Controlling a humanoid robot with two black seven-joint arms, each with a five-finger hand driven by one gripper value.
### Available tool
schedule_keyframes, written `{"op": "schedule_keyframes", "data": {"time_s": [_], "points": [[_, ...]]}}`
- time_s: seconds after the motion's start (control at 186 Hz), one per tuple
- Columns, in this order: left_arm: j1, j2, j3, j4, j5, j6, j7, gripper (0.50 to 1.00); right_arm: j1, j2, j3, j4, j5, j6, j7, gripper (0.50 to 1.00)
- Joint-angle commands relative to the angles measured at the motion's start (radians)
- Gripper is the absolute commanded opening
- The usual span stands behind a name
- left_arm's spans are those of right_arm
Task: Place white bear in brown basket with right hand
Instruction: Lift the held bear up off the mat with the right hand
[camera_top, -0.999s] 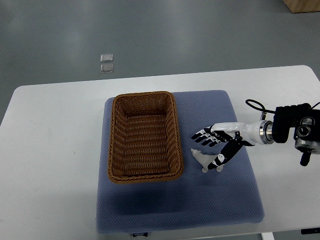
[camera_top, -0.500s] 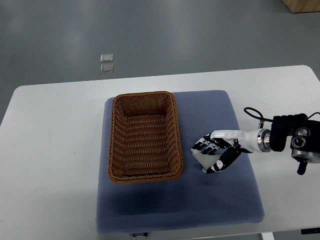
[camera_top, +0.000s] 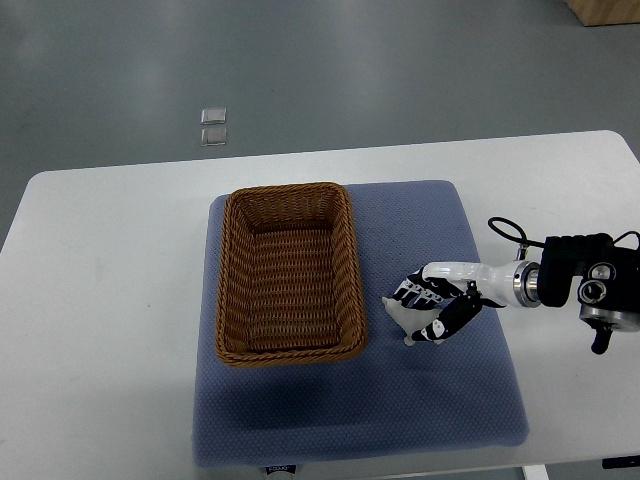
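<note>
One arm is all you have in view: the right hand (camera_top: 432, 308) reaches in from the right edge and sits low over the blue mat (camera_top: 420, 400), its black-and-white fingers (camera_top: 415, 291) curled down around the bear (camera_top: 398, 315). You can see the bear's white body poking out to the left of the fingers and beneath them, resting on the mat, just right of the basket (camera_top: 288, 272) and apart from its rim. Your fingers look closed on the bear, with the thumb pressed in from the near side, though the bear is largely hidden under the hand. The basket lies on the left half of the mat, long side running near to far, with nothing inside it. Behind the hand you can follow the white forearm to a silver cuff and a black wrist housing (camera_top: 580, 285) with a looped cable, all above the white desk (camera_top: 100, 300). Far beyond the desk, on the grey floor, two small pale squares (camera_top: 212, 126) lie one next to the other.
</note>
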Motion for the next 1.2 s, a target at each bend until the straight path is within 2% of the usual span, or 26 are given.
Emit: {"op": "schedule_keyframes", "data": {"time_s": [0.0, 0.048, 0.204, 0.586, 0.725, 0.876, 1.005, 1.193], "points": [[0.0, 0.0, 0.0, 0.0, 0.0, 0.0, 0.0, 1.0, 0.0, 0.005, 0.0, -0.001, -0.006, 0.001, 0.008, 0.658], [0.0, 0.0, 0.0, 0.0, 0.0, 0.0, 0.0, 1.0, -0.002, 0.005, 0.0, -0.001, -0.017, 0.001, 0.008, 0.635], [0.0, 0.0, 0.0, 0.0, 0.0, 0.0, 0.0, 1.0, 0.0, 0.005, 0.0, -0.014, -0.03, -0.001, 0.014, 0.5], [0.0, 0.0, 0.0, 0.002, 0.0, 0.0, 0.0, 1.0, 0.02, -0.033, 0.005, -0.014, -0.027, 0.007, 0.034, 0.5], [0.0, 0.0, 0.0, 0.002, 0.0, 0.0, 0.0, 1.0, 0.089, -0.068, 0.017, -0.012, -0.017, 0.022, 0.034, 0.5], [0.0, 0.0, 0.0, -0.001, 0.002, 0.0, 0.0, 1.0, 0.207, -0.116, 0.017, 0.002, 0.0, 0.056, 0.034, 0.5], [0.0, 0.0, 0.002, -0.001, 0.002, 0.0, 0.0, 1.0, 0.372, -0.143, 0.014, -0.006, 0.04, 0.105, 0.031, 0.5], [0.0, 0.0, 0.002, -0.001, 0.002, 0.0, 0.0, 1.0, 0.518, -0.133, -0.006, -0.021, 0.128, 0.139, 0.022, 0.5]]}}
